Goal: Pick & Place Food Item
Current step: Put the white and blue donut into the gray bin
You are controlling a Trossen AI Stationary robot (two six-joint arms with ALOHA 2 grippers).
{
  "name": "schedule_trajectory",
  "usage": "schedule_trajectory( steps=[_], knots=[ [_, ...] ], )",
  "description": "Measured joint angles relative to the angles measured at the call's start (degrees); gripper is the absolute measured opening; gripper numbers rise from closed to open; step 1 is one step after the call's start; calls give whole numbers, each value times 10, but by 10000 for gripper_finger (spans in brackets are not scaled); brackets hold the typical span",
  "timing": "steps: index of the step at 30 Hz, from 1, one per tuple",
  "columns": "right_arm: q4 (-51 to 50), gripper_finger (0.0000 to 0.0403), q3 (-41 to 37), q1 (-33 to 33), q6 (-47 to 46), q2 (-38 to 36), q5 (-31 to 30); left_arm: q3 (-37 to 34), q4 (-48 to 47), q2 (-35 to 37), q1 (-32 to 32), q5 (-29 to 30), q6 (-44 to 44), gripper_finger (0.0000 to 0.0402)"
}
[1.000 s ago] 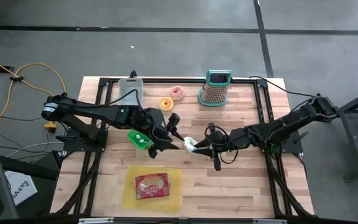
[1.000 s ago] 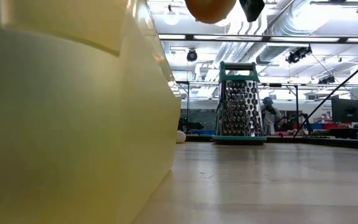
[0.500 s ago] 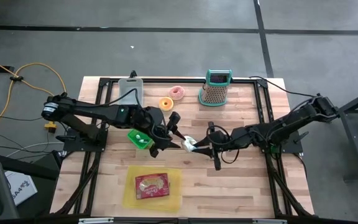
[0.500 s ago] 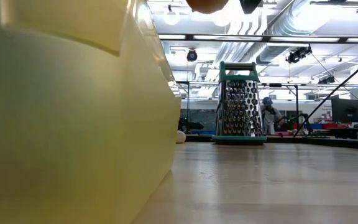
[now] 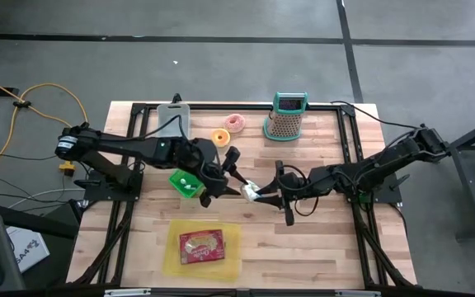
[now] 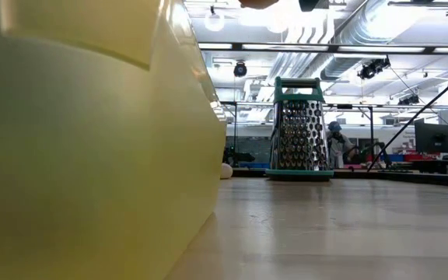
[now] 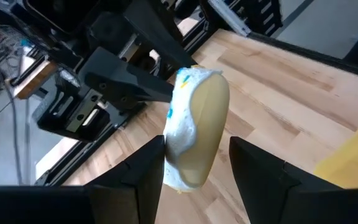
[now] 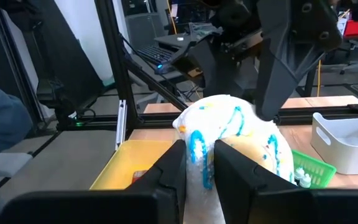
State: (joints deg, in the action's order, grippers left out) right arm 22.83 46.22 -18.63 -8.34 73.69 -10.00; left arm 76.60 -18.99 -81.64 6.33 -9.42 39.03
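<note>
Change: since a second ago we see the left gripper (image 5: 236,176) edge closer to the food item (image 5: 251,191); in the low view the orange shape has almost left the top edge.
High view: right gripper (image 5: 265,195) clamps the food item, a white piece with blue marks, mid-table. Left gripper just beside it, fingers spread.
High view, containers: yellow tray (image 5: 231,256) near the front edge holds a red packet (image 5: 201,246); writing too small for us to read. Green basket (image 5: 185,183) under the left arm, contents unclear. White bin (image 5: 171,120) at the back, contents hidden.
High view, rest: grater (image 5: 286,116), pink donut (image 5: 235,123), orange donut (image 5: 219,138) at the back.
Low view: yellow tray wall (image 6: 92,155) fills the near side; grater (image 6: 295,129) upright beyond.
Left wrist: open fingers (image 7: 261,168) either side of the food item (image 7: 194,127), not gripping it.
Right wrist: fingers (image 8: 166,177) closed on the food item (image 8: 232,134); green basket (image 8: 306,165) with small bottles, white bin (image 8: 347,140).
</note>
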Motion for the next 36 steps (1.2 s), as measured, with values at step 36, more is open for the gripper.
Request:
schedule_trajectory(
  steps=[36],
  knots=[
    [-1, 61, 0, 0, 9, 0, 10, 0, 39, -32, -5, -38, 1, 133]
  ],
)
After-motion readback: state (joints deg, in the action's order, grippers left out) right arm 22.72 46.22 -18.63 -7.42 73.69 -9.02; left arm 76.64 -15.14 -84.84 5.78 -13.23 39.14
